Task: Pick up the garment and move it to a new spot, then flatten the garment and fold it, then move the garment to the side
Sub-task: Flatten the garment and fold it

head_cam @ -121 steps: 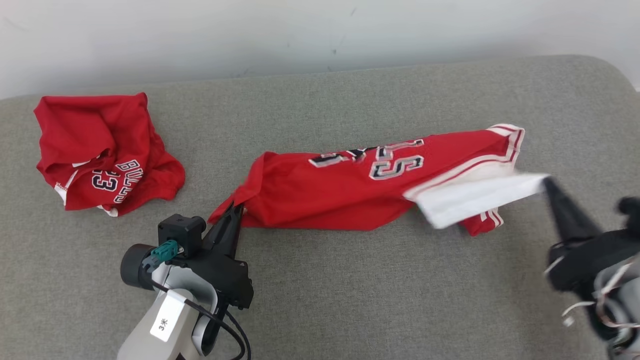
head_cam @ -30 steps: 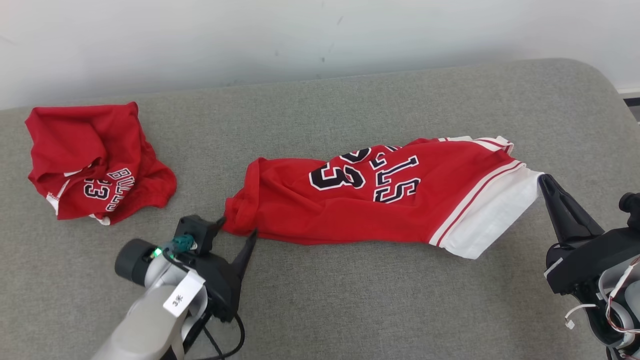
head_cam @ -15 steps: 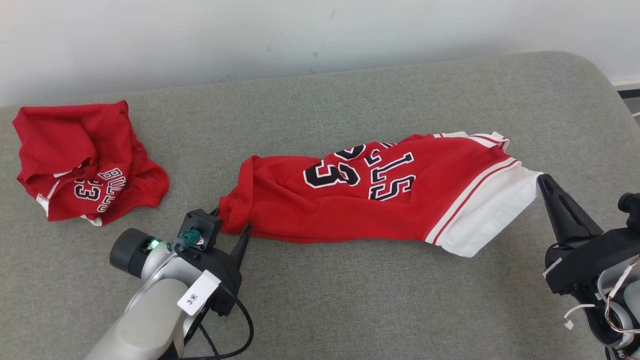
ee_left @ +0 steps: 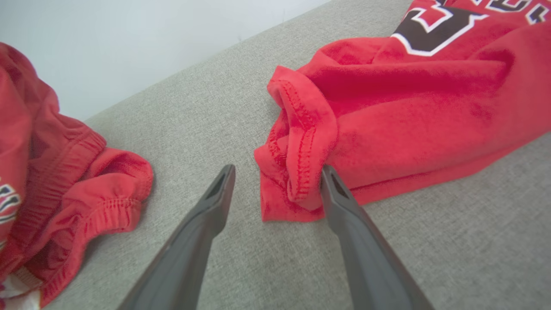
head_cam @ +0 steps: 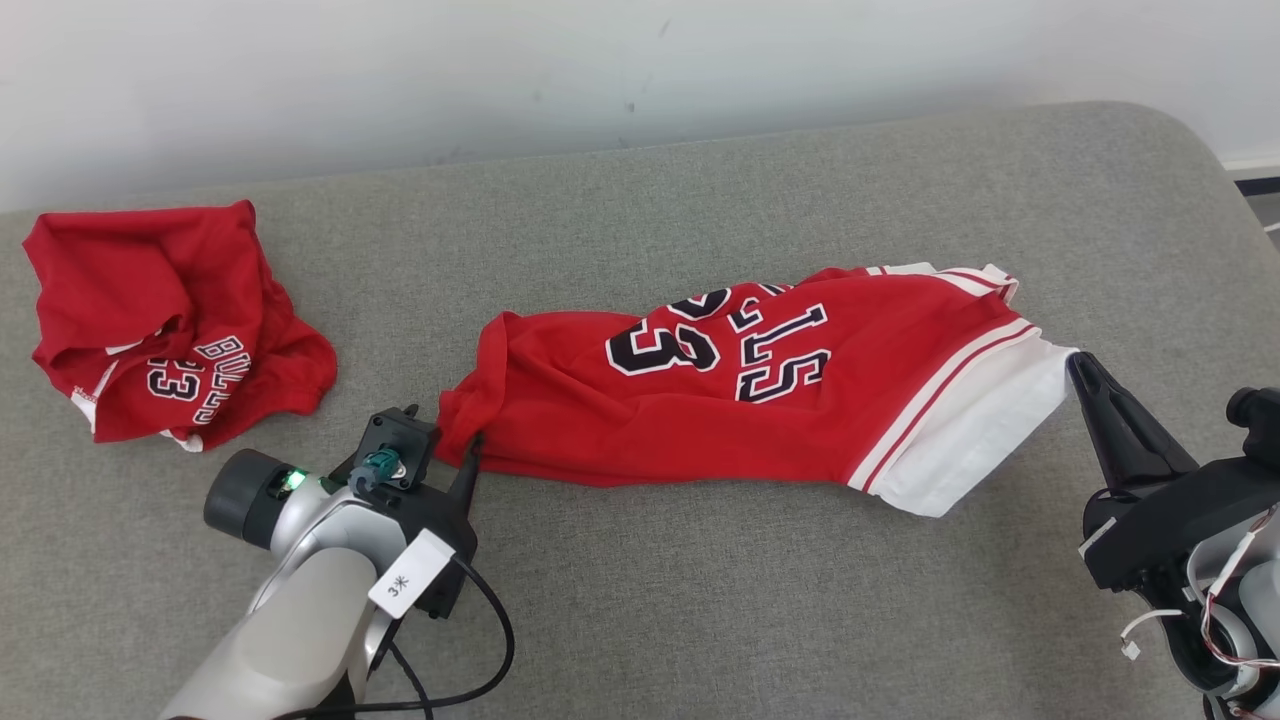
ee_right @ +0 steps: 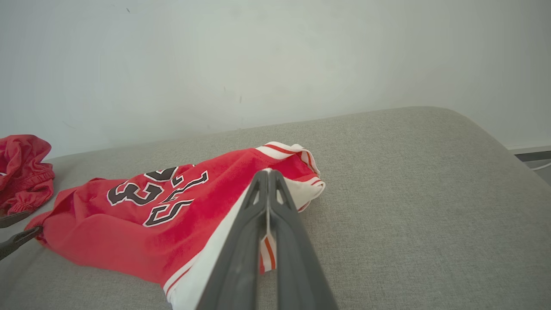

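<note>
right claw: clamped on jersey hem | left claw: spread

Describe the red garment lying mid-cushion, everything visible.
The red garment is soft jersey-like fabric, red with black white-edged "23" and lettering, white-and-red striped trim and a white panel at one end. It lies stretched sideways, wrinkled and only partly flattened, on the grey cushion. The right pincer is shut on its white corner; the open left pincer straddles the stitched red hem at the opposite end, one finger against the fabric.
</note>
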### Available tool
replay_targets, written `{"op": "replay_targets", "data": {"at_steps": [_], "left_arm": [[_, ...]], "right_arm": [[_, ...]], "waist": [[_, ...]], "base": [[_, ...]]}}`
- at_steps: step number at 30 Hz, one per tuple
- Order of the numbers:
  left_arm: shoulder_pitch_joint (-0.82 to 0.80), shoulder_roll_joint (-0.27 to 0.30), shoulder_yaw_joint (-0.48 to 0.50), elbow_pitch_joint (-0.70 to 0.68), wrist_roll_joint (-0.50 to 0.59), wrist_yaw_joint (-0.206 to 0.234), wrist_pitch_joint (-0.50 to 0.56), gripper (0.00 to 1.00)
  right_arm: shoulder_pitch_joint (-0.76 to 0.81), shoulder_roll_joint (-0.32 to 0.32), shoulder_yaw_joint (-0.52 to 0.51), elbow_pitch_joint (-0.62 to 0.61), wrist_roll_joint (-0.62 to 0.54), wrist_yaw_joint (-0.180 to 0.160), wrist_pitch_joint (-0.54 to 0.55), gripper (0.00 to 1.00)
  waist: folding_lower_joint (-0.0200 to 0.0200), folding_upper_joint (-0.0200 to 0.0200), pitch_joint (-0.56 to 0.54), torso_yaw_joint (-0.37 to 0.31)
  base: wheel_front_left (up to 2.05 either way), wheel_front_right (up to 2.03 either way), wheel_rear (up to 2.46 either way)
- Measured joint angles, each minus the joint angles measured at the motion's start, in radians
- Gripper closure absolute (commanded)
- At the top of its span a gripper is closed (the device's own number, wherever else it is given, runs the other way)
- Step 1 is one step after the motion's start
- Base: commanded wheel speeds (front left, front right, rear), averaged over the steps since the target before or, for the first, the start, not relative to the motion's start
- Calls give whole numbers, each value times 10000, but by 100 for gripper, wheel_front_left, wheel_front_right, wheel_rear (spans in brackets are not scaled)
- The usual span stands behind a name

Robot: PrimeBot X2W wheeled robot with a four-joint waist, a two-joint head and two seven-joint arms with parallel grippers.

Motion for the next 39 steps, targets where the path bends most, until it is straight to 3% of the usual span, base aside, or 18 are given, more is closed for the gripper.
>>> {"op": "replay_targets", "data": {"at_steps": [6,11,12,13,14,24,39], "left_arm": [[-72,56,88,159,6,314,-132,0],[-180,6,217,207,-40,232,-261,0],[-178,-38,221,236,-44,217,-263,16],[-166,-107,282,282,-134,167,-265,73],[-162,-180,259,372,-186,123,-265,100],[-160,-163,437,560,-322,38,-382,100],[95,196,1417,343,-1712,-1147,-529,100]], "right_arm": [[5,-2,-15,36,-2,0,-33,100],[1,23,15,63,-2,0,-33,100],[1,27,21,73,-2,0,-33,100],[0,31,27,79,-2,0,-33,100],[-1,38,58,90,-4,2,-33,100],[0,36,73,151,-6,10,-38,100],[-320,-322,-376,408,92,201,-96,100]], "waist": [[0,0,-7,45],[0,0,-38,103],[0,0,-46,111],[0,0,-54,118],[0,0,-69,124],[0,0,-147,94],[0,0,-560,186]], "base": [[0,0,0],[0,0,0],[0,0,0],[0,0,0],[0,0,0],[0,0,0],[0,0,0]]}}
